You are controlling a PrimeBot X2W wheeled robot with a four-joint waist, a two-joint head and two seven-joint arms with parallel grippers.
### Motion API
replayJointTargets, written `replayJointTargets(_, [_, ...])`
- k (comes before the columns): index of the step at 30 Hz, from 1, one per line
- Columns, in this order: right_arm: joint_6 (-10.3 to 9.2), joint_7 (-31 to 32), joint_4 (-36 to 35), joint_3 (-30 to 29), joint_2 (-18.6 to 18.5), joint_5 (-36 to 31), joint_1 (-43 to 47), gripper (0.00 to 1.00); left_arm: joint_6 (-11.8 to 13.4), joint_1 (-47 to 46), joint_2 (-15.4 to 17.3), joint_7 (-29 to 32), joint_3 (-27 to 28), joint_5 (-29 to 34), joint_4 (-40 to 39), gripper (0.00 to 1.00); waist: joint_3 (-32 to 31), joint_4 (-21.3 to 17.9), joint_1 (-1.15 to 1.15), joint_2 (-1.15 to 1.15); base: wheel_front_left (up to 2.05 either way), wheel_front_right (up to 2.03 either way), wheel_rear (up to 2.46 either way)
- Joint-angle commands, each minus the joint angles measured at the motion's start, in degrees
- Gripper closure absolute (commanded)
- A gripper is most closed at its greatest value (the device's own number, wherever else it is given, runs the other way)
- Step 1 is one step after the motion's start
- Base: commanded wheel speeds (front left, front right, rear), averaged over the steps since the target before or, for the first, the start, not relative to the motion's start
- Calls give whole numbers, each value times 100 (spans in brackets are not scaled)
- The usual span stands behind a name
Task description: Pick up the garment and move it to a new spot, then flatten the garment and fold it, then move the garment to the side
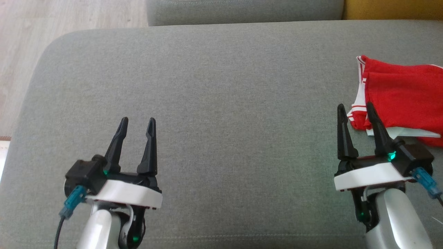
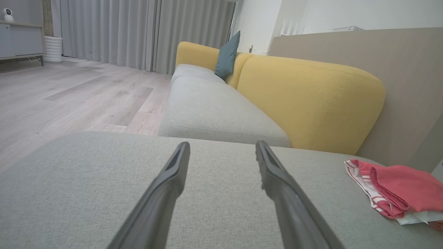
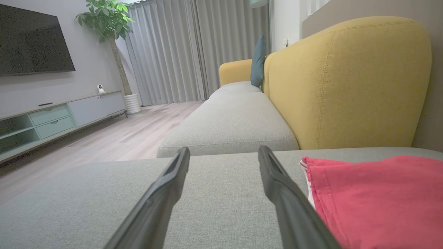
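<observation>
Looks to be at the final step, folded red jersey-fabric garment with white striped trim (image 1: 405, 93) lying at three o'clock on grey fabric sofa cushion (image 1: 221, 86), just beside right end effector (image 1: 355, 104), that and left end effector (image 1: 137, 119) both spread apart and empty, next calling likely only for backing clear without snagging the fold.

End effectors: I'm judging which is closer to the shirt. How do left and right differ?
The left end effector is over bare cushion, well away from the shirt; the right end effector is just beside its striped edge. The left's fingers tilt rightward in the head view; the right's tilt leftward. Both are open, holding nothing.
</observation>
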Motion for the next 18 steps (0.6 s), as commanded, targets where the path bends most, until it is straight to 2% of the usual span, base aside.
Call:
replayJointTargets(1, [20, -68, -188, 161, 2, 39, -24, 0, 33, -138, 75, -30, 151, 25, -241, 0, 10, -13, 0, 0, 0, 0, 0])
replayJointTargets(14, [20, -78, -334, 183, 2, 145, -34, 0, 38, -147, 75, -30, 176, 76, -526, 0, 85, -146, 0, 0, 0, 0, 0])
replayJointTargets(18, [20, -78, -357, 184, 2, 167, -24, 0, -34, -123, 75, -30, 156, -67, -465, 0, 82, -166, 0, 0, 0, 0, 0])
